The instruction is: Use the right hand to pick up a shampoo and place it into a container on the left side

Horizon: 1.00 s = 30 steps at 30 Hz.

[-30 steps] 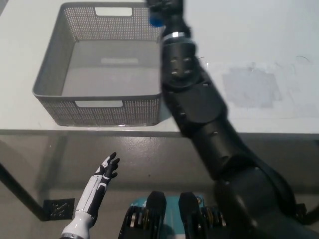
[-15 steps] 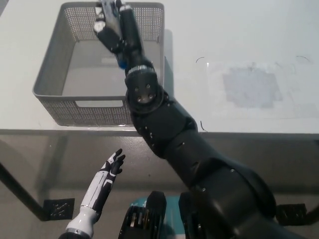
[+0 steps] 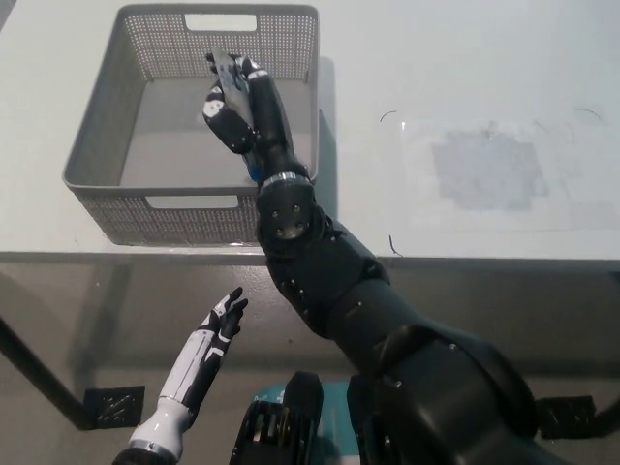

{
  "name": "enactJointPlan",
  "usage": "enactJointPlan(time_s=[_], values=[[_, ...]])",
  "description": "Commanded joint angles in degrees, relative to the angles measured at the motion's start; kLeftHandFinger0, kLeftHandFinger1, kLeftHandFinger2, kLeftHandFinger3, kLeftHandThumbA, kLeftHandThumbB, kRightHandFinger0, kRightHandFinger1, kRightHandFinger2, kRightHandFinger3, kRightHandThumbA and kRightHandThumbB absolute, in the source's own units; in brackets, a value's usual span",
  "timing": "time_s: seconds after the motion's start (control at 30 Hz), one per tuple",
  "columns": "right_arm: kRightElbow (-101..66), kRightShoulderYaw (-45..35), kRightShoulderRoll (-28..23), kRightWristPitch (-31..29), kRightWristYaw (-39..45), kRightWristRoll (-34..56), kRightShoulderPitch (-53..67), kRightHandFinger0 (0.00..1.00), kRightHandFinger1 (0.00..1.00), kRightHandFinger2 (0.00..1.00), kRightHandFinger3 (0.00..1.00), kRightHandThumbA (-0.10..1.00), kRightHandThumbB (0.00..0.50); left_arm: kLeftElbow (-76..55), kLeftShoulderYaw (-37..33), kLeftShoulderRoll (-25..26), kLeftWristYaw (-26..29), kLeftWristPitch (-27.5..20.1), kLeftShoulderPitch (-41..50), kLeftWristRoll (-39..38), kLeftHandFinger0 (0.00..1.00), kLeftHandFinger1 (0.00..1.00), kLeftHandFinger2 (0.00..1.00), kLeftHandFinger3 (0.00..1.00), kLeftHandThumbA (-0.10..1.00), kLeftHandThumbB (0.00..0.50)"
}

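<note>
White tabletop (image 3: 484, 58) bears a grey basket (image 3: 97, 145) — inside, right hand (image 3: 232, 102), fingers' grip unclear — left hand (image 3: 218, 329) spread below.

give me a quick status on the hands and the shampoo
Black right hand over the grey perforated plastic basket, shut on the shampoo bottle with blue cap. White left hand open, resting low, below table edge. Nothing blocking.

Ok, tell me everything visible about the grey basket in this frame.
The grey basket is a square, perforated bin, seemingly plastic, with cut-out handle slots in the near and far walls. It sits upright on the white table, at its left near edge. The black right robot hand reaches inside over its floor, apparently holding something with a blue part; contact unclear.
</note>
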Motion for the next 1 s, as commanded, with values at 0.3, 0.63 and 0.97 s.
enactJointPlan(time_s=[0.3, 0.63, 0.97], values=[[-1.22, 0.67, -2.43, -4.49, 9.0, 0.18, -2.29, 0.67, 0.88, 1.0, 1.0, 0.54, 0.362, -1.14, -0.19, 0.86, -1.08, -0.73, -2.26, 0.59, 1.0, 1.0, 1.0, 1.0, 1.0, 0.131], [-2.21, 4.01, -4.45, -3.39, 15.32, -1.1, -2.72, 1.0, 1.0, 1.0, 1.0, 1.0, 0.5, -1.17, -0.23, 0.99, -1.33, -0.49, -2.58, 0.59, 1.0, 1.0, 1.0, 1.0, 1.0, 0.134], [-8.04, 3.54, -6.7, -3.5, 14.71, -1.36, -3.11, 1.0, 1.0, 1.0, 1.0, 1.0, 0.47, -0.48, -0.16, 0.79, -1.69, -1.04, -3.01, 0.15, 1.0, 1.0, 1.0, 1.0, 1.0, 0.129]])
